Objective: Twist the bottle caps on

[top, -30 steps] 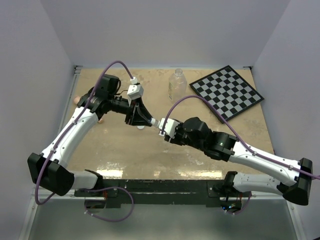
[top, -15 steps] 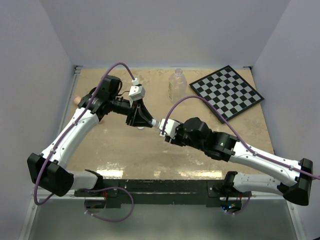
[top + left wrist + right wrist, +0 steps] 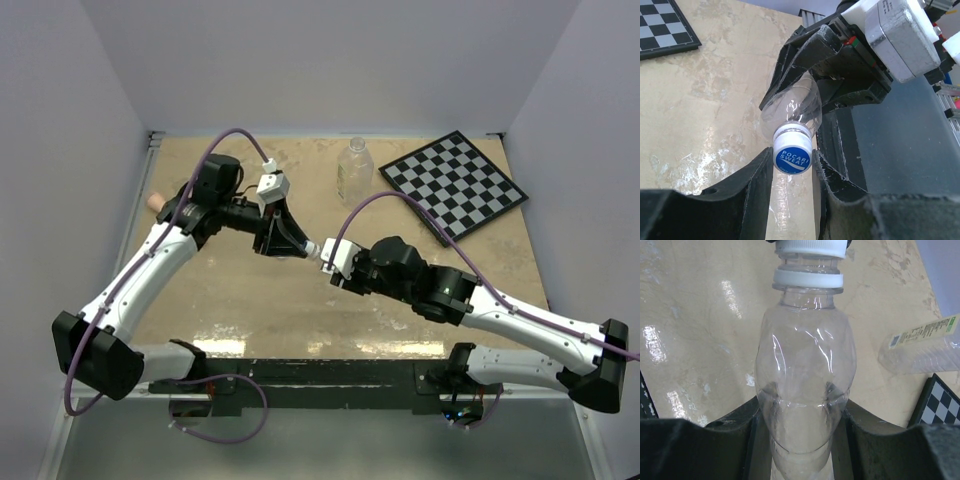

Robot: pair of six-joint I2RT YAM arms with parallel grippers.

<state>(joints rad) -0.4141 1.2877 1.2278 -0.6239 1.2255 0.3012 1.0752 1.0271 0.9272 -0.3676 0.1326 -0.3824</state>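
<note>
1. Blue plastic marks the centre of the action: the blue cap [image 3: 792, 155] sits on the neck of the small bottle [image 3: 805, 390], held in the air over the middle of the desk [image 3: 250, 300].
2. Over the last second the left wrist has barely moved, and the left elbow has sunk slightly toward 6 o'clock. The right arm has barely shifted.
3. I read that as the cap being pushed on and turned. A strip of bare neck shows between the cap and the white collar ring, so it is probably not yet fully tight.
4. The left fingers [image 3: 752, 190] are narrow, pinching the cap from both sides. The right fingers [image 3: 735, 427] are clamped around the bottle's belly.
5. The left arm reaches in from 8 o'clock with its wrist laid over sideways. The right arm comes from 4 o'clock, low and stretched, and the two meet nose to nose.
6. The large bottle [image 3: 354, 168] stands alone at 12 o'clock from that meeting point, beside the checkerboard [image 3: 455, 185]. Whether it carries a cap I cannot tell.
</note>
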